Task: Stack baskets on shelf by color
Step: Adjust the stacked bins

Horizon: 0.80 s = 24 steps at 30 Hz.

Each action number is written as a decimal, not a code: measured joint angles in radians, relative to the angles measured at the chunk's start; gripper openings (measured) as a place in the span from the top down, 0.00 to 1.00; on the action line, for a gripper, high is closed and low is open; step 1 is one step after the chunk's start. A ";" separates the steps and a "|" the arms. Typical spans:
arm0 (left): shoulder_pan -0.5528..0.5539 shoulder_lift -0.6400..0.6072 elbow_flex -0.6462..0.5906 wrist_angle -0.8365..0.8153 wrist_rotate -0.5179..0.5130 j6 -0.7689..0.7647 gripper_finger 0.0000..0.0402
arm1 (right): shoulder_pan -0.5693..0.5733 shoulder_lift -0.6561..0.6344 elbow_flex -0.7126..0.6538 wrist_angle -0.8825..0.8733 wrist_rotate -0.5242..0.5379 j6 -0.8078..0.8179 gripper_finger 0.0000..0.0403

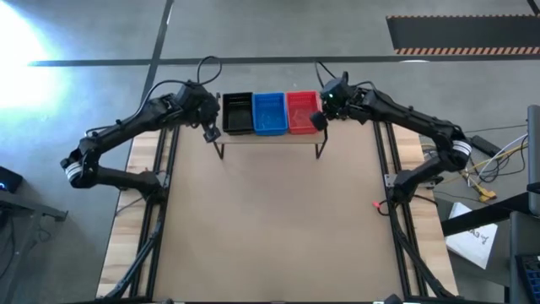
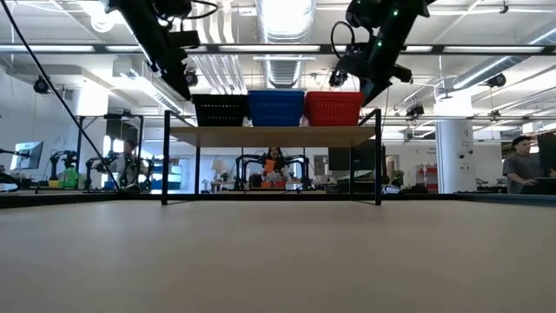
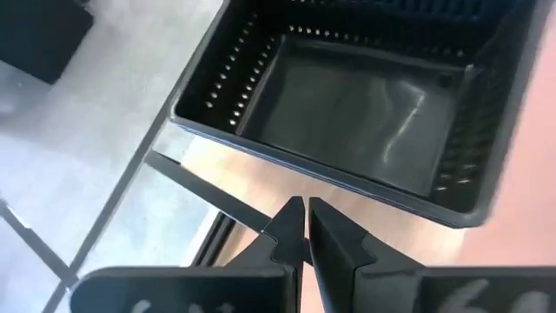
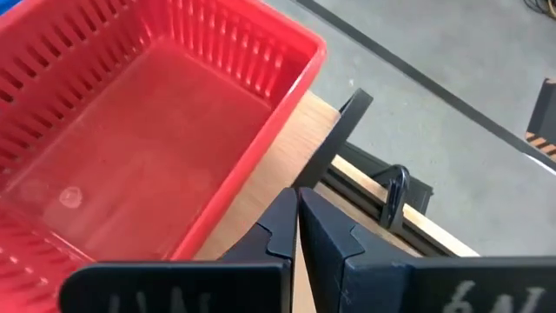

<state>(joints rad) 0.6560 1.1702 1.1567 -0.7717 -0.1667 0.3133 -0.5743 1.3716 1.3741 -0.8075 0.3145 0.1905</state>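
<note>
Baskets lined up on the shelf [image 1: 270,138], both grippers empty and pinched together beside its ends.

Black basket [image 1: 237,113], blue basket [image 1: 269,112], red basket [image 1: 301,111] sit side by side; left gripper [image 1: 211,133] near black, right gripper [image 1: 319,121] near red; a careless swing could knock an end basket off.

Side-by-side baskets [image 2: 275,108] distinguishable by colour.

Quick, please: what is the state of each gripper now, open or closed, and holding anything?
Left gripper: closed, holding nothing, beside the black basket.
Right gripper: closed, holding nothing, beside the red basket.
</note>
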 joint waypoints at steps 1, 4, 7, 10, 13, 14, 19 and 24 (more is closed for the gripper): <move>0.007 0.005 0.000 0.005 0.000 0.011 0.99 | 0.000 -0.006 -0.011 0.005 0.000 0.003 0.98; 0.032 0.032 -0.001 0.041 -0.003 0.039 0.99 | 0.000 -0.012 -0.046 0.023 0.000 0.018 0.98; 0.050 0.064 -0.001 0.100 0.001 0.080 0.99 | 0.000 -0.008 -0.071 0.055 -0.003 0.018 0.98; 0.050 0.100 -0.001 0.151 0.022 0.116 0.99 | 0.002 -0.008 -0.073 0.059 -0.008 0.019 0.98; 0.050 0.128 0.001 0.183 0.030 0.123 0.99 | 0.012 -0.009 -0.074 0.058 -0.008 0.023 0.98; 0.050 0.136 0.001 0.189 0.029 0.127 0.99 | 0.015 -0.010 -0.074 0.057 -0.008 0.029 0.98; 0.050 0.132 0.001 0.200 0.026 0.139 0.99 | 0.024 -0.014 -0.074 0.053 -0.007 0.041 0.98; 0.050 0.080 0.003 0.187 0.018 0.139 0.99 | 0.024 -0.012 -0.074 0.063 -0.008 0.059 0.98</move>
<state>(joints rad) 0.7055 1.2498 1.1594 -0.5846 -0.1488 0.4522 -0.5499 1.3597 1.3003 -0.7441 0.3061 0.2493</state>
